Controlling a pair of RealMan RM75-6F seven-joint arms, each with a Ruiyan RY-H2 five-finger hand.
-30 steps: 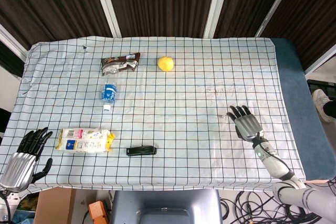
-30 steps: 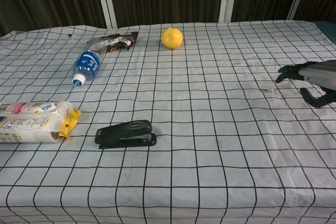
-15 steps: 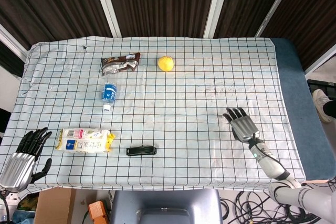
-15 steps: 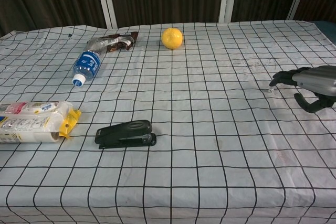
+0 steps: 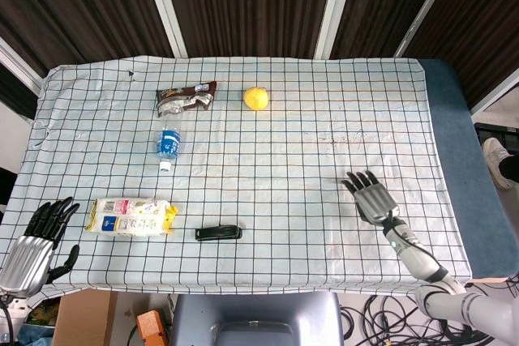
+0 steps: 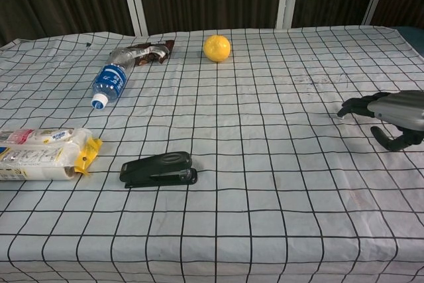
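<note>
My right hand (image 5: 370, 197) rests on the right part of the checked tablecloth (image 5: 276, 160), fingers spread and holding nothing; the chest view shows this right hand (image 6: 389, 114) at the right edge. My left hand (image 5: 36, 242) hangs open off the table's front left corner, nearest a yellow-ended snack packet (image 5: 130, 216). The chest view does not show the left hand. A black stapler (image 5: 218, 232) lies near the front edge, between the two hands.
At the back left lie a brown wrapper (image 5: 186, 97) and a small blue-labelled water bottle (image 5: 167, 147) on its side. A yellow lemon-like fruit (image 5: 256, 98) sits at the back centre. A blue strip (image 5: 462, 151) borders the table's right side.
My right hand has slid a little toward the left and the front of the table. The left hand and all objects stay where they were.
</note>
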